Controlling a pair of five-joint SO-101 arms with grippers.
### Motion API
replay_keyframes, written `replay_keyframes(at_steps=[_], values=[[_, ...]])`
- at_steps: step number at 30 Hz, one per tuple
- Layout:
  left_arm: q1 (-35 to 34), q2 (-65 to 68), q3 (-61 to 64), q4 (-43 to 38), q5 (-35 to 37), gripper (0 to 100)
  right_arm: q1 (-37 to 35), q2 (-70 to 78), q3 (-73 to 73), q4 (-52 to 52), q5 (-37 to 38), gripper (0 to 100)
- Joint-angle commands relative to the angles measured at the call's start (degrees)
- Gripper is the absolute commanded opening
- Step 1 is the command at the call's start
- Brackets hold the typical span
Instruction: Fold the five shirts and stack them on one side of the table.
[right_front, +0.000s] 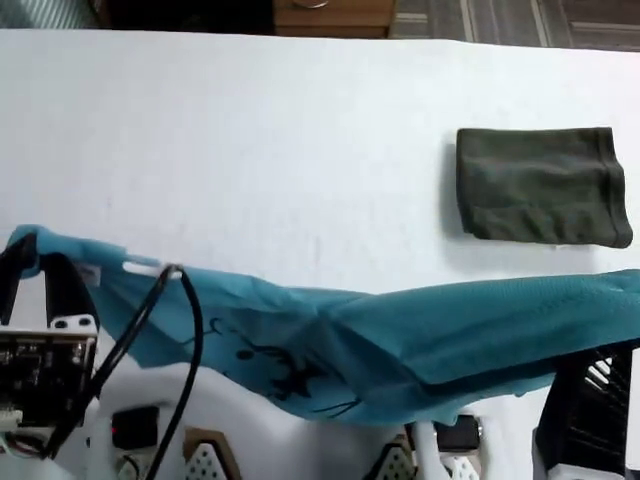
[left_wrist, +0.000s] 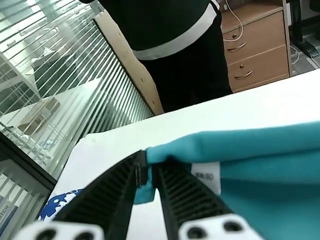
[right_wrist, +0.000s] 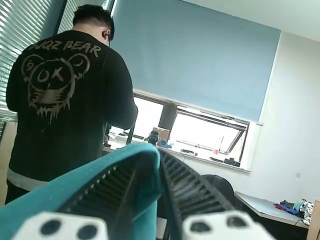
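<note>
Between left hand (left_wrist: 146, 164) and right hand (right_wrist: 159, 159) — teal shirt (right_front: 430, 330), gripped, stretched.

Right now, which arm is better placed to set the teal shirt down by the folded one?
Right, likely. Both arms pinch the teal shirt stretched between them, but the right fingers hold the end nearest the folded dark green shirt; the left fingers hold the label end, farther off.

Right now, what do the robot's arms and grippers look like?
Both the left gripper and the right gripper have long black fingers with ribbed inner faces, set in white bases with round screw holes. In the high view the left arm is black and white, carries a bare circuit board, and a black cable loops beside it.
</note>
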Motion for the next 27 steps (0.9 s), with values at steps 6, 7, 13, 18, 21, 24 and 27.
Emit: replay_keyframes(at_steps=[6,7,13,18,21,24,27], values=[[-0.18,9.49,11.30,-20.40,0.53,3,-0.04,11.74,13.36,-14.90,0.09,1.9],[-0.18,11.87,11.91,-22.68,0.44,3,-0.04,13.49,15.30,-17.01,0.09,1.9],[-0.09,28.22,12.00,-31.91,0.26,3,-0.04,25.27,22.15,-25.89,0.09,1.9],[-0.09,40.70,5.85,-35.96,0.53,3,-0.04,37.93,20.92,-34.42,0.09,1.9],[-0.09,48.62,-0.57,-34.46,0.44,3,-0.22,45.05,18.55,-35.65,0.09,1.9],[-0.09,56.88,-5.23,-31.21,0.35,3,-0.84,50.68,18.29,-35.56,0.09,2.0],[-0.09,64.88,-8.84,-28.57,0.35,3,-1.80,55.43,18.81,-33.80,0.09,2.0]])
